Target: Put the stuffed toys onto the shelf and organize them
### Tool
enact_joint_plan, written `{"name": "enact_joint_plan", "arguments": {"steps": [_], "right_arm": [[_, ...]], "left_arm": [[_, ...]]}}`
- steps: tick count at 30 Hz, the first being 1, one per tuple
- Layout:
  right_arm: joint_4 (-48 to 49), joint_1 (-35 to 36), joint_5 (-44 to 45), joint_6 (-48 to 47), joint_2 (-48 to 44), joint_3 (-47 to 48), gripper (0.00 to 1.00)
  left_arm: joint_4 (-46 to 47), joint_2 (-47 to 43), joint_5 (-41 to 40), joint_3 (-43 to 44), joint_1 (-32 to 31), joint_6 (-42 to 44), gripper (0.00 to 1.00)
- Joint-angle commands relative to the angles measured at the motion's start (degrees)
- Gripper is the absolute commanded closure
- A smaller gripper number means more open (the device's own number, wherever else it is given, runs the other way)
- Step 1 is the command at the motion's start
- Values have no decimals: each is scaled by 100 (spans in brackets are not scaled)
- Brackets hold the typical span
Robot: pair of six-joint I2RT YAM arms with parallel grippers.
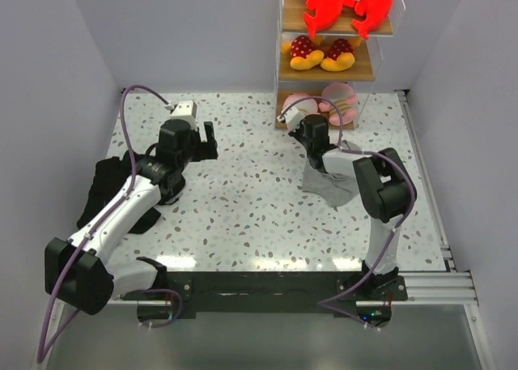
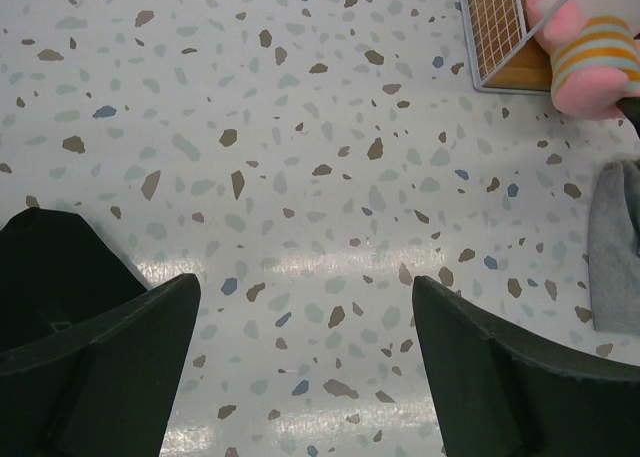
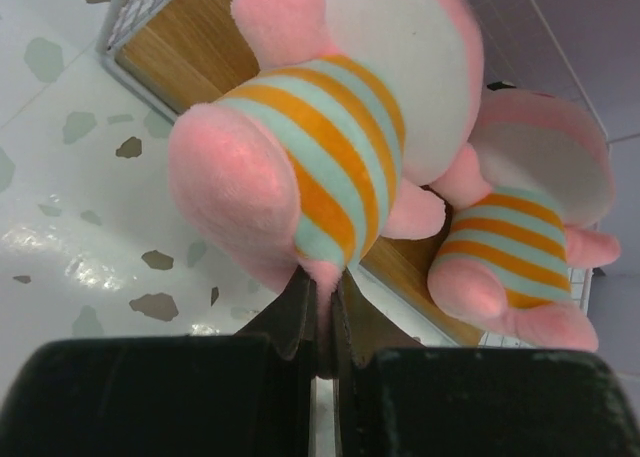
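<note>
The speckled table [image 1: 243, 208] spreads beneath both arms. The shelf [image 1: 366, 67] rises directly ahead of the right pincer [image 3: 322, 299] and stands well off to the front right of the left pincer [image 2: 305, 289]. A black cloth [image 1: 105, 192] lies behind and to the left of the left pincer, partly under its arm. A grey cloth [image 1: 328, 184] lies behind the right pincer. Above the right pincer, the red-and-white toys [image 1: 324, 6] fill the top board and the yellow-orange toys [image 1: 306, 56] fill the middle one. The right pincer is closed tight on the lower edge of a pink striped toy [image 3: 300, 147], which sits at the bottom board's near corner and partly overhangs it. The second pink toy [image 3: 520, 237] rests on that board just beyond it, to the right. The left pincer is spread wide and holds nothing above the table.
</note>
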Motion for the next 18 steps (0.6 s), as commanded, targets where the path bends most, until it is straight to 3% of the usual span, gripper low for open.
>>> {"name": "enact_joint_plan", "arguments": {"steps": [1, 13, 16, 18], "right_arm": [[676, -132, 175, 210, 139, 420, 100], [641, -264, -203, -106, 860, 1193, 96], [650, -264, -185, -106, 913, 1238, 88], [676, -264, -238, -114, 931, 1229, 78]], "left_arm": [[112, -195, -74, 15, -30, -91, 8], [147, -221, -30, 7, -39, -100, 8], [147, -230, -21, -2, -30, -100, 8], [147, -230, -21, 7, -30, -100, 7]]}}
